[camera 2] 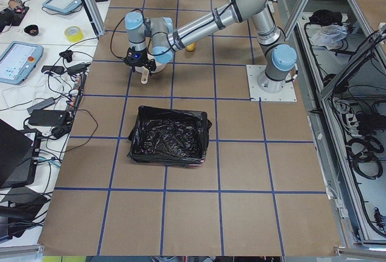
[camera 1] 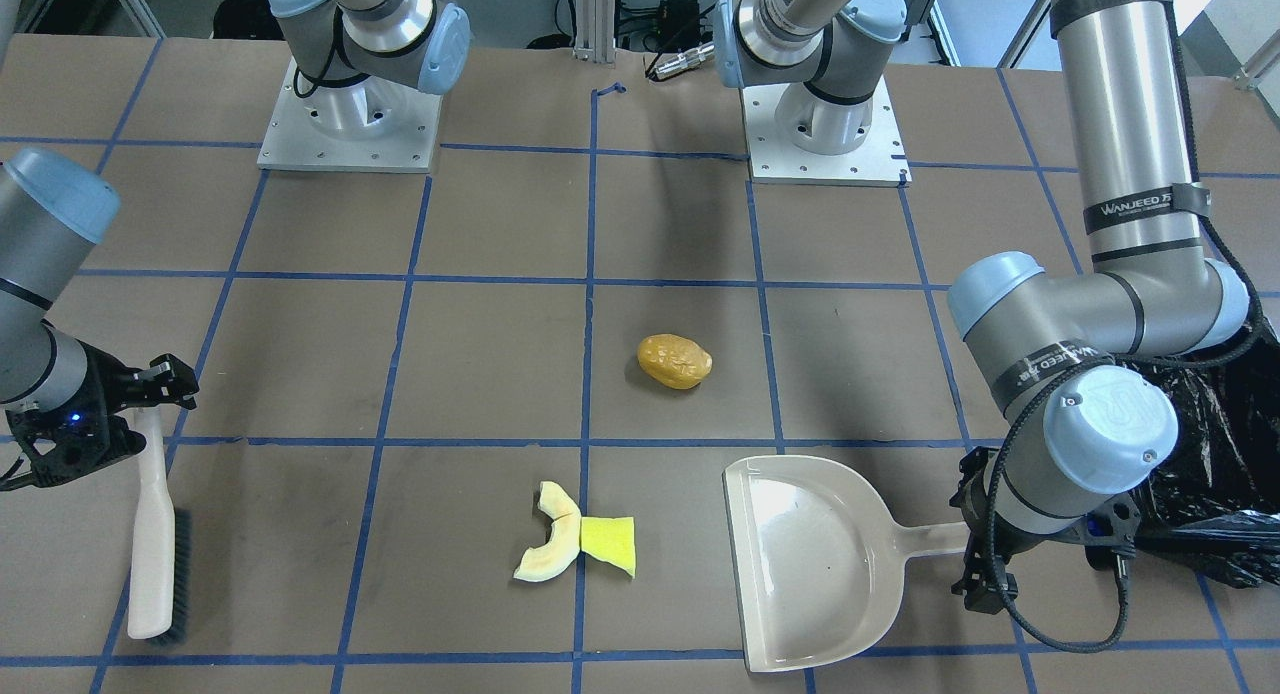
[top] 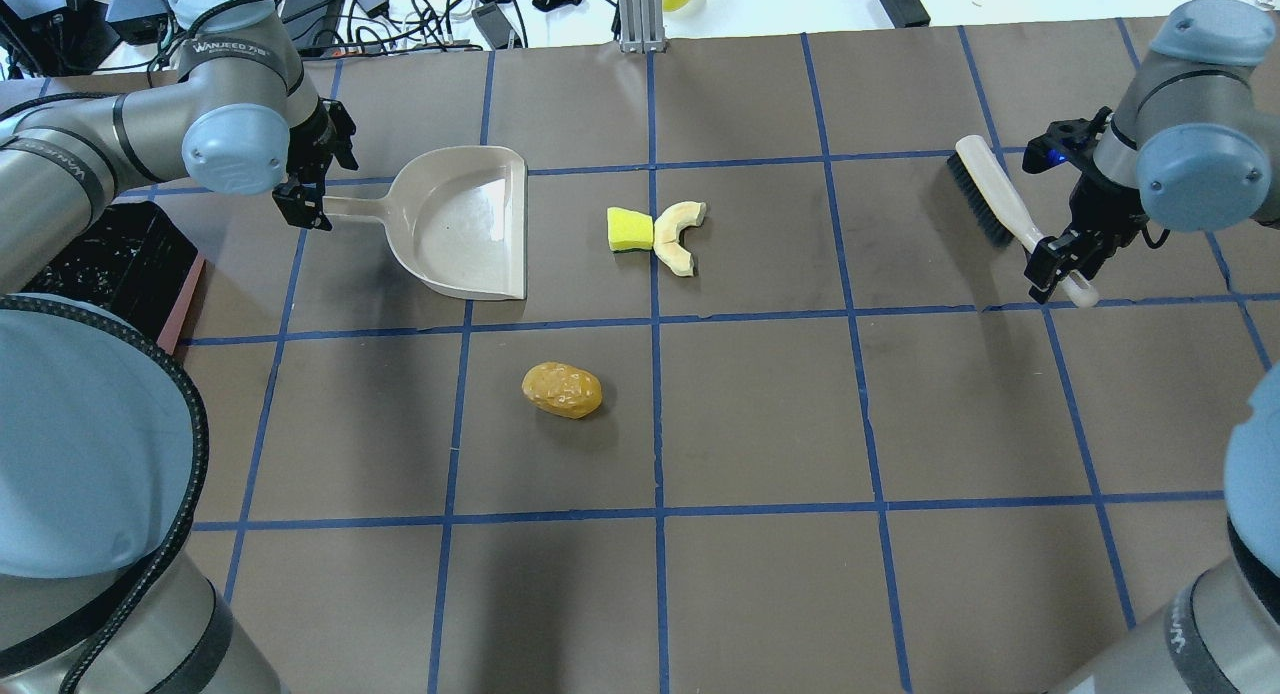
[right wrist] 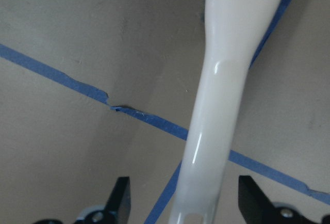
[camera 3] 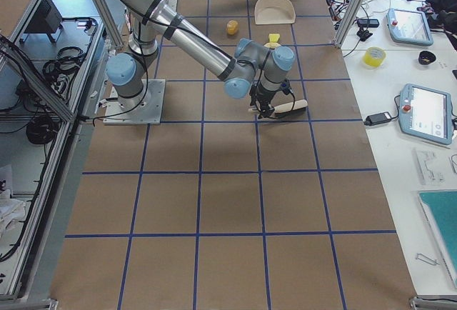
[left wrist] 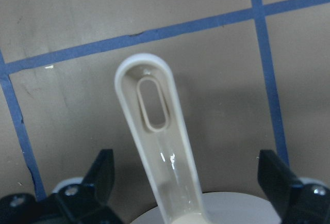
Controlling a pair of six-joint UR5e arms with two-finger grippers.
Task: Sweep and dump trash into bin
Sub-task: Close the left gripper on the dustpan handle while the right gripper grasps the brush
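The trash lies on the table: a yellow-brown potato-like lump (camera 1: 675, 361) (top: 562, 390), and a pale crescent rind (camera 1: 550, 546) (top: 680, 236) touching a yellow sponge piece (camera 1: 610, 544) (top: 630, 230). The beige dustpan (camera 1: 810, 564) (top: 460, 224) lies flat. My left gripper (top: 312, 189) (left wrist: 185, 177) is open, its fingers astride the dustpan handle (left wrist: 157, 131). The beige brush (camera 1: 155, 564) (top: 990, 199) lies on the table. My right gripper (top: 1068, 259) (right wrist: 186, 198) is open, astride the brush handle (right wrist: 221, 95). The black-lined bin (camera 2: 169, 136) (top: 110, 259) stands by my left arm.
Blue tape lines grid the brown table. The two arm bases (camera 1: 350, 124) (camera 1: 825, 124) stand on metal plates at the robot's side. Tablets, cables and a tape roll (camera 2: 73, 33) lie on side benches beyond the table's far edge.
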